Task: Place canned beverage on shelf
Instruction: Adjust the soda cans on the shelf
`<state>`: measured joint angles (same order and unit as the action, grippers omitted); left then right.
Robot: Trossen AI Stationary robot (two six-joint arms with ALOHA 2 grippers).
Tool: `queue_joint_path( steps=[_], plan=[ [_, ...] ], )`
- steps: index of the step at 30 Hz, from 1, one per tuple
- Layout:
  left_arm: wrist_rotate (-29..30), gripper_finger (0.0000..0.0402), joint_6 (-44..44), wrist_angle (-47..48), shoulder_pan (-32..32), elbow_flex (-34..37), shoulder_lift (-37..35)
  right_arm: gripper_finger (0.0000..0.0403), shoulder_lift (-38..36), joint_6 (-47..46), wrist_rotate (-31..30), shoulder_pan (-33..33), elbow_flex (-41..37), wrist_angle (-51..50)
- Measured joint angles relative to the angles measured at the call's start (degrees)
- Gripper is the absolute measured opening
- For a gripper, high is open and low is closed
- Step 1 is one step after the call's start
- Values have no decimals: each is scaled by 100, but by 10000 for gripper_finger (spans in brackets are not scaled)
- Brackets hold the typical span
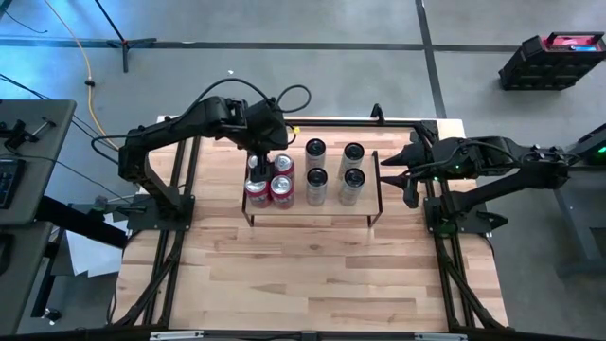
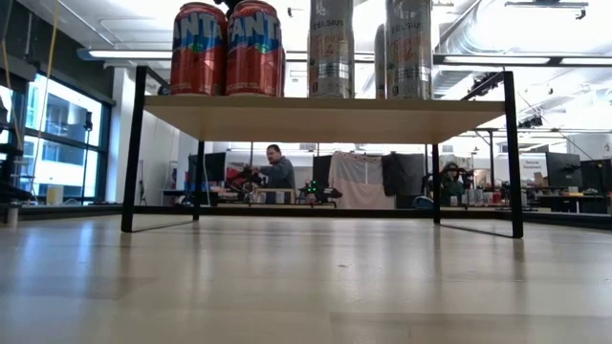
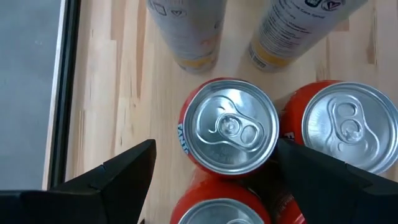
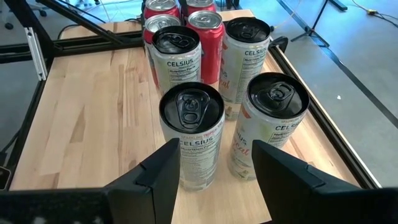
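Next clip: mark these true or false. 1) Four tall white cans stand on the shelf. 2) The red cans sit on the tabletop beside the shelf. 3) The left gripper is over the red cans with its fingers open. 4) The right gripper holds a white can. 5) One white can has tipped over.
1) True: four white cans stand on the shelf.
2) False: the red cans stand on the shelf too.
3) True: the left gripper straddles one red can, fingers apart.
4) False: the right gripper is empty, off the shelf's end.
5) False: all stand upright.
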<state>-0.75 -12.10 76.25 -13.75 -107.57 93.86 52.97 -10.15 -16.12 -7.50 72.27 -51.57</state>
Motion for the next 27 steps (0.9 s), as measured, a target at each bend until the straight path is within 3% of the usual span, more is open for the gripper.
queue_joint_path(
  steps=[10,27],
  plan=[
    [-196,326,-23,18,-14,0,89,184,0,11,2,0,0,0],
    [349,326,-63,-253,-136,2,284,184,0,8,0,2,0,0]
  ],
)
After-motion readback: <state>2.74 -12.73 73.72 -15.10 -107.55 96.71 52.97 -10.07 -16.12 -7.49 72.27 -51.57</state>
